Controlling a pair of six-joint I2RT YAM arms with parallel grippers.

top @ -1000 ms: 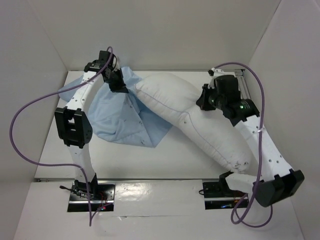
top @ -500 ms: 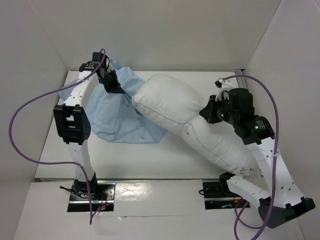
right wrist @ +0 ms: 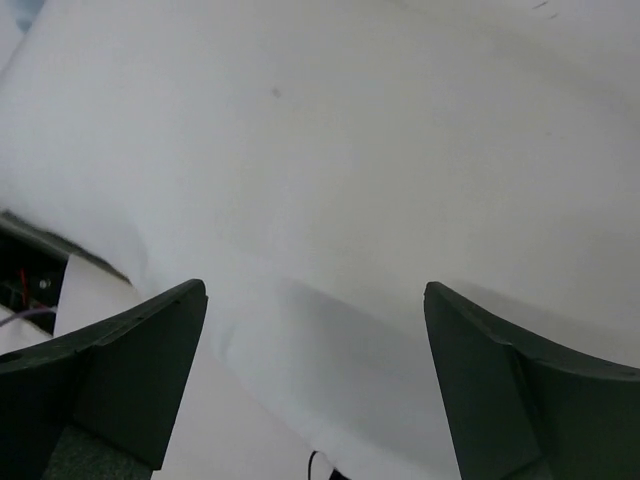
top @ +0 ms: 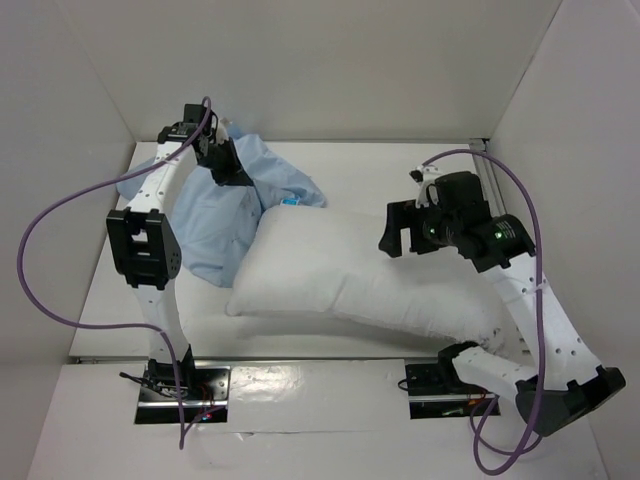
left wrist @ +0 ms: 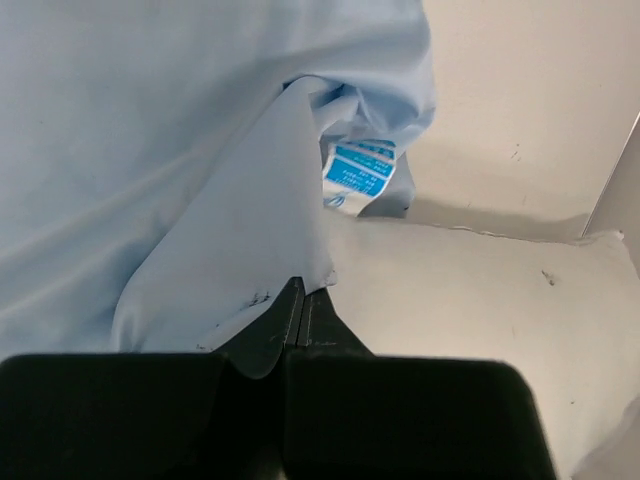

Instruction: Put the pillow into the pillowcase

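The white pillow (top: pixel 340 275) lies flat across the table's middle, its left end resting over the edge of the light blue pillowcase (top: pixel 215 215). My left gripper (top: pixel 228 168) is shut on the pillowcase (left wrist: pixel 150 180), pinching a fold of cloth near the back left; a small blue label (left wrist: pixel 360 175) is at the pillow's back left corner. Above the pillow's right part, my right gripper (top: pixel 398 232) stands open, holding nothing. In the right wrist view the pillow (right wrist: pixel 350 150) fills the frame below the spread fingers (right wrist: pixel 130 360) of that gripper (right wrist: pixel 315 300).
White walls enclose the table on the back, left and right. A rail (top: pixel 490 180) runs along the right wall. The arm bases (top: pixel 180 385) sit at the near edge, with purple cables looping from both arms.
My right gripper opened and let go of the pillow, which dropped flat and slid left and toward the near edge. The left gripper stayed shut on the pillowcase.
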